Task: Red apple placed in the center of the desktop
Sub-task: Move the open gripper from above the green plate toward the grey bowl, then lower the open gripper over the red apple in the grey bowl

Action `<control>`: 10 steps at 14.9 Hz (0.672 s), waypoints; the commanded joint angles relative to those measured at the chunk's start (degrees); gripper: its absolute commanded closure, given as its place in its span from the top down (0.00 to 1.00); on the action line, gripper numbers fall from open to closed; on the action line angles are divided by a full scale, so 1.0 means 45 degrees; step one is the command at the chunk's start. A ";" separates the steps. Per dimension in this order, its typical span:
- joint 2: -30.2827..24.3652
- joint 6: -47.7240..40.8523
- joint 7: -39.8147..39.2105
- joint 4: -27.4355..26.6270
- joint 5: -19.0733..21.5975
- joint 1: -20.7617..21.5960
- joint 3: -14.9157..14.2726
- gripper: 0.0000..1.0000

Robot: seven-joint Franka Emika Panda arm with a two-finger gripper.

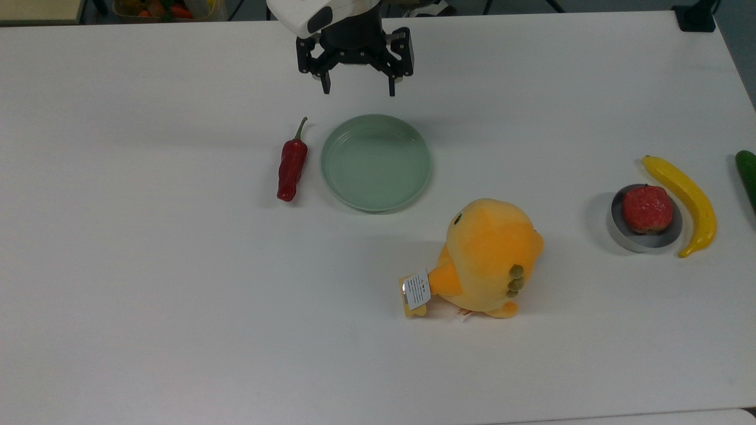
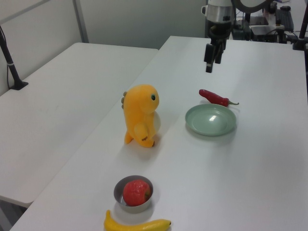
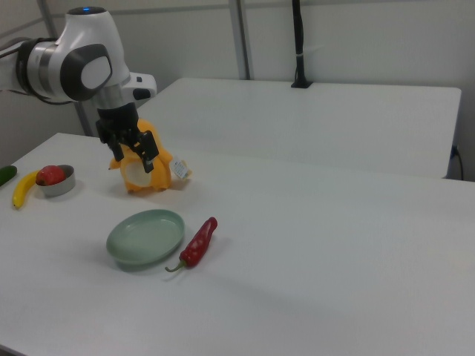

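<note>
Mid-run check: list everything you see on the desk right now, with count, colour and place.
red apple: 1, red, in the metal bowl at the top view's right
metal bowl: 1, silver, beside the banana
banana: 1, yellow, curving round the bowl's right in the top view
green vegetable: 1, green, at the top view's right edge
plush toy: 1, orange-yellow, between plate and bowl
plate: 1, pale green, mid-desk
chili pepper: 1, red, beside the plate
desktop: 1, white
gripper: 1, black, open, above the plate's far side
</note>
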 commanded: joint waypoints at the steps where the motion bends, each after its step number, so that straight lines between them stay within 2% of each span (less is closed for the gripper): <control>1: 0.0739 0.1724 0.0964 0.0288 0.0174 0.0040 0.0005 1.00; 3: 0.1168 0.2196 0.1141 0.0735 0.0194 0.0272 0.0199 1.00; 7: 0.2417 0.2451 0.1902 0.2336 -0.0040 0.0410 0.1505 1.00; 10: 0.3161 0.2936 0.2291 0.3216 -0.0158 0.1305 0.1802 1.00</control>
